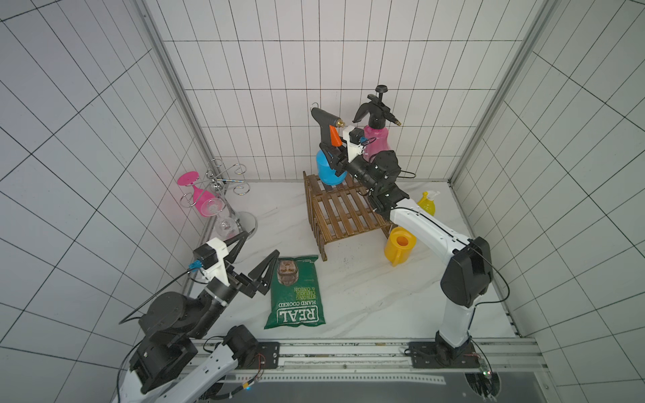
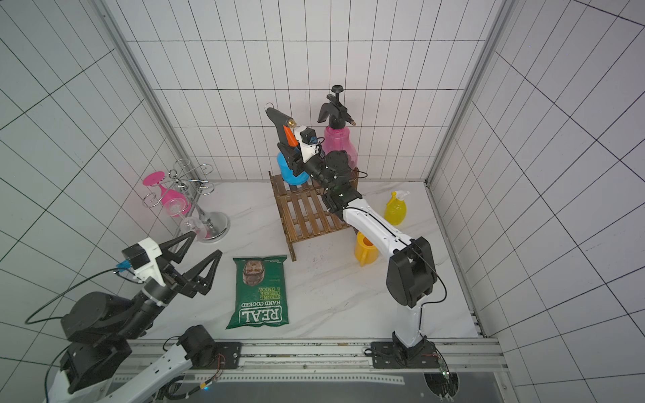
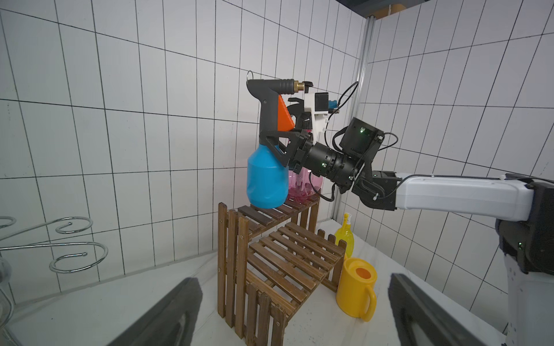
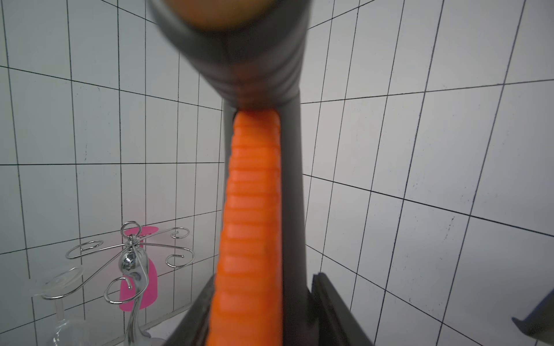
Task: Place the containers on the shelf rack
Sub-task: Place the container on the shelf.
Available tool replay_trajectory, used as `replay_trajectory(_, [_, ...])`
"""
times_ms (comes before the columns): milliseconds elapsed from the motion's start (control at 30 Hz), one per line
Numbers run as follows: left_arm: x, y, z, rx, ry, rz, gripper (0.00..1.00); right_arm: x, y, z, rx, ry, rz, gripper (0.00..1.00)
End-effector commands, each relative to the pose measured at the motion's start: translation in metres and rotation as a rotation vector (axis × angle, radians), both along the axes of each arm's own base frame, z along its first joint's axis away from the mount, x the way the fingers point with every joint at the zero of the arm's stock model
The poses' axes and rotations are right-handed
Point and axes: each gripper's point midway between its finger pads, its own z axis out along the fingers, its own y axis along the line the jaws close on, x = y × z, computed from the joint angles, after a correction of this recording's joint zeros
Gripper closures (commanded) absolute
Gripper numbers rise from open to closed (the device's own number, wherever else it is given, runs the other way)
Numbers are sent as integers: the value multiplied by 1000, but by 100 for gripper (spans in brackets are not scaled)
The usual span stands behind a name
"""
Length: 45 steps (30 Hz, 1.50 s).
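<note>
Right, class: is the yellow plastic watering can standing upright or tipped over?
Upright: the yellow plastic watering can stands on its base on the white marbled table, round mouth facing up.

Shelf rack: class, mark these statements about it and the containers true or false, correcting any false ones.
1. The pink sprayer stands on the shelf rack, on its upper tier. True.
2. The right pincer grips the blue sprayer. True.
3. The yellow watering can sits on the lower tier. False: it stands on the table beside the rack.
4. The left pincer holds the crisp bag. False: it is open and empty, near the bag.
</note>
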Motion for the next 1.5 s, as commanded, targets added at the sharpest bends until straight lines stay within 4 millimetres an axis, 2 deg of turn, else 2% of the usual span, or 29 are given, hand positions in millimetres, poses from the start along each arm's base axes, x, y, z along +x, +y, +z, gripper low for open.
replay_trajectory(0, [-3, 10, -6, -23, 34, 30, 1, -1, -4, 35, 102, -71, -36, 81])
replay_trajectory(233, [-2, 9, -6, -11, 33, 24, 1, 8, 2, 20, 132, -17, -71, 79])
replay_trajectory(533, [-2, 2, -6, -13, 42, -3, 1, 6, 11, 13, 166, 25, -69, 77])
replay_trajectory(833, [-4, 5, -7, -29, 42, -4, 1, 7, 14, -12, 127, 57, -84, 71])
replay_trajectory(1000, [-5, 4, -5, -30, 41, -9, 1, 8, 13, -25, 111, 75, -93, 60])
replay_trajectory(1267, [-4, 1, -4, -27, 37, -18, 1, 2, 6, -33, 97, 67, -107, 23])
replay_trajectory(1467, [-4, -1, -3, -30, 36, -29, 1, -4, 1, -32, 98, 58, -118, 10])
